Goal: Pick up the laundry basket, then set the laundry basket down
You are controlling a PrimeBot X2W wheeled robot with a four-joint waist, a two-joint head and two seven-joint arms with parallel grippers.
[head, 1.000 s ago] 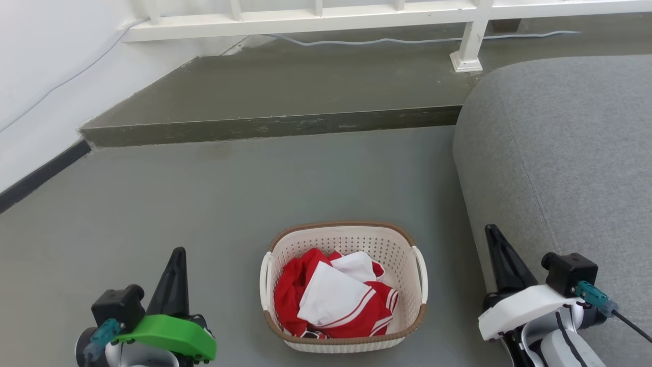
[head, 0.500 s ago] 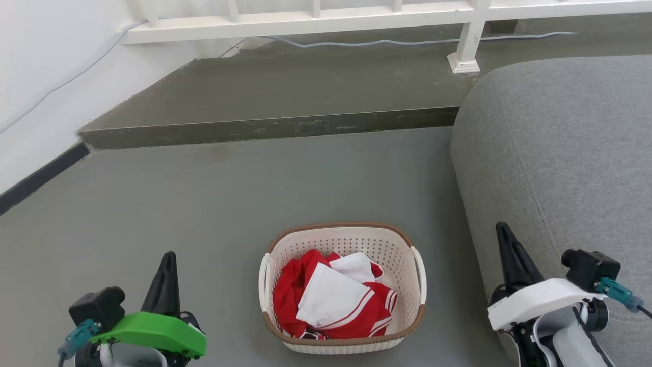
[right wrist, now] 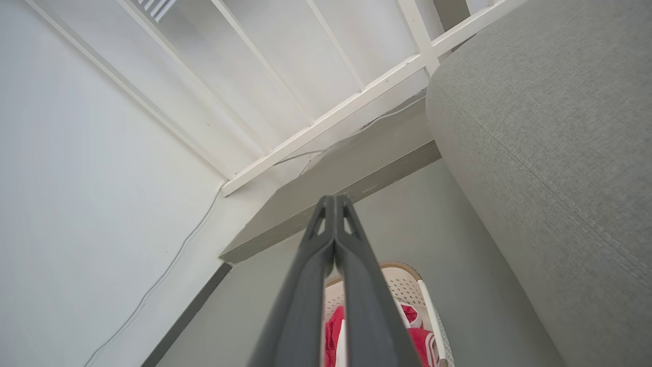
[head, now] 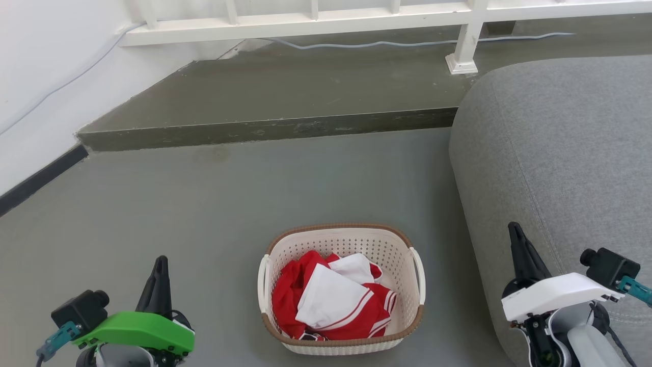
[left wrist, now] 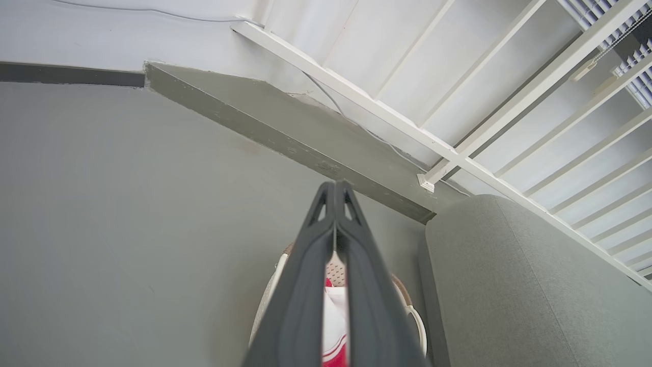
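Since a second ago both arms have slid outward in the head view: the left end effector (head: 161,261) toward the bottom left corner, the right end effector (head: 514,228) further over the grey sofa (head: 560,153). Each is clenched, fingers pressed together, grasping nothing. The laundry basket (head: 351,243) sits on the floor (head: 214,204) between them, well apart from both, beside the sofa.

laundry basket (head: 341,244): 1 | grippers: 2, left gripper (head: 161,261), right gripper (head: 514,228) | sofa (head: 560,153): 1 | railing (head: 305,23): 1 | step (head: 265,127): 1
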